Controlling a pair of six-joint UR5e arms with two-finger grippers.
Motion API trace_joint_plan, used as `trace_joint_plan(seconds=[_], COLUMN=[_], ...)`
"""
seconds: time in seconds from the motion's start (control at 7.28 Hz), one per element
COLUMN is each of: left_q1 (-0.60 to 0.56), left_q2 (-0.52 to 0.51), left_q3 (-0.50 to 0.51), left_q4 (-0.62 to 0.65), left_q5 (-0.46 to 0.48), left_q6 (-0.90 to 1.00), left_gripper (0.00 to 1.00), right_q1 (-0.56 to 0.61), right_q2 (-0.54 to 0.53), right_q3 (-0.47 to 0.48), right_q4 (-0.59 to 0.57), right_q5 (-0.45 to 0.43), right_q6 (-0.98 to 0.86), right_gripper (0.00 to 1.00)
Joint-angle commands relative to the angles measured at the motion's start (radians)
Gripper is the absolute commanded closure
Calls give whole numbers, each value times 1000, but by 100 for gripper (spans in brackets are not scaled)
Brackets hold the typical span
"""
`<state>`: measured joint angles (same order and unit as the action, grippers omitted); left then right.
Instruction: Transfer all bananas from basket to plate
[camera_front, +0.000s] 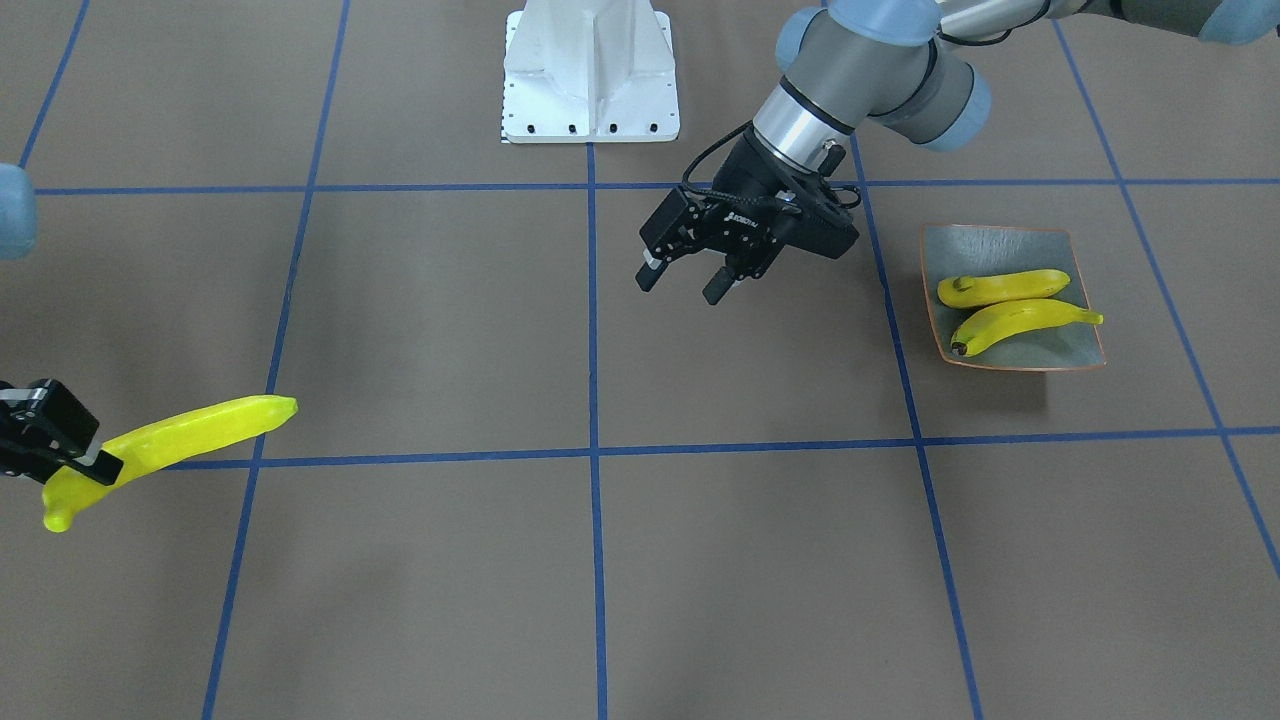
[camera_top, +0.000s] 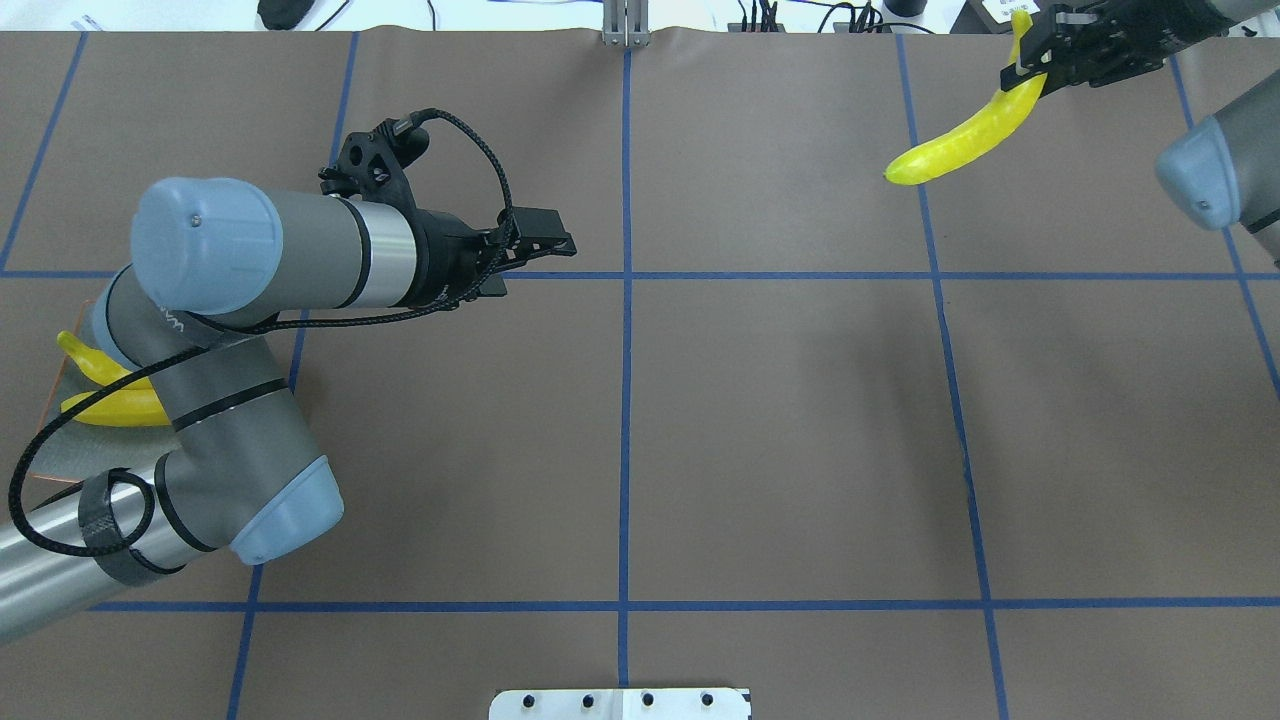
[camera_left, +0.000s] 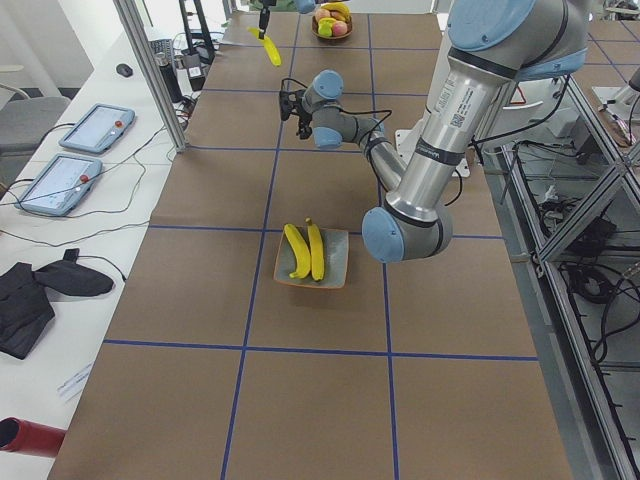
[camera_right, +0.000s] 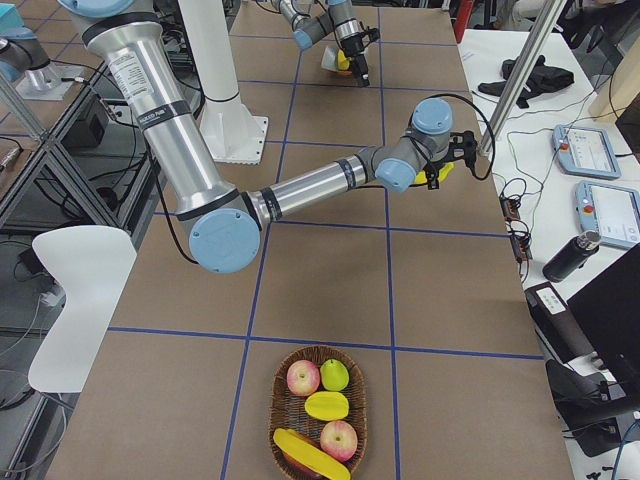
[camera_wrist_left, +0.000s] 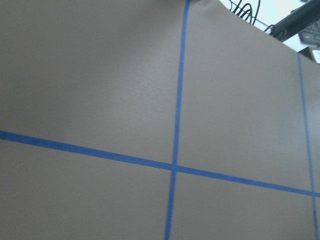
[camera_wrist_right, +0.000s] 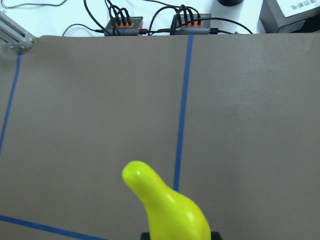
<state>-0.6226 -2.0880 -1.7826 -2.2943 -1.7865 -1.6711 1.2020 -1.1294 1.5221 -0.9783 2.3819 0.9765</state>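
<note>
right end effector (camera_front: 95, 462) clamped on the stem end of a smooth curved yellow banana (camera_front: 190, 430), off the brown paper bench (camera_front: 700, 560), left end effector (camera_front: 680, 285) fingers apart, empty, two bananas (camera_front: 1003, 288) side by side on the glossy square plate (camera_front: 1000, 245), fourth banana (camera_right: 305, 452) in the woven basket (camera_right: 275, 400)

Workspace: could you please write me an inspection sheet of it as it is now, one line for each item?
Surface: table covered in brown paper with a blue tape grid.
Job's things: plate holds two bananas; right tool carries a third banana in the air; a fourth banana lies in the basket.
Clutter: apples in the basket.
Tools: left tool open, empty; right tool shut on the third banana.
Cables: black cable looped beside the left arm.
Surroundings: teach pendants on a side bench; white chair.
</note>
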Motion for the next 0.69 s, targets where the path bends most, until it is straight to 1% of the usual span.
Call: trace_joint_plan(seconds=[0.0,0.14,0.27,0.41,0.55], left_q1=[26,55,85,93,93], left_q2=[-58,-78,-79,-78,-79], left_q3=[18,34,34,32,29], left_q4=[-66,-88,-105,-108,-111], left_q5=[10,66,114,127,127], left_q6=[-117,-148,-153,-188,-234], left_gripper=[0,0,0,0,0], right_q1=[-85,-116,-149,-188,-212], right_q2=[23,23,23,23,23], right_q3=[44,87,130,163,176], right_q4=[85,84,84,84,84], right_q5=[-13,-13,-44,-94,-130], right_q6=[213,308,385,427,468], right_gripper=[100,100,100,100,100])
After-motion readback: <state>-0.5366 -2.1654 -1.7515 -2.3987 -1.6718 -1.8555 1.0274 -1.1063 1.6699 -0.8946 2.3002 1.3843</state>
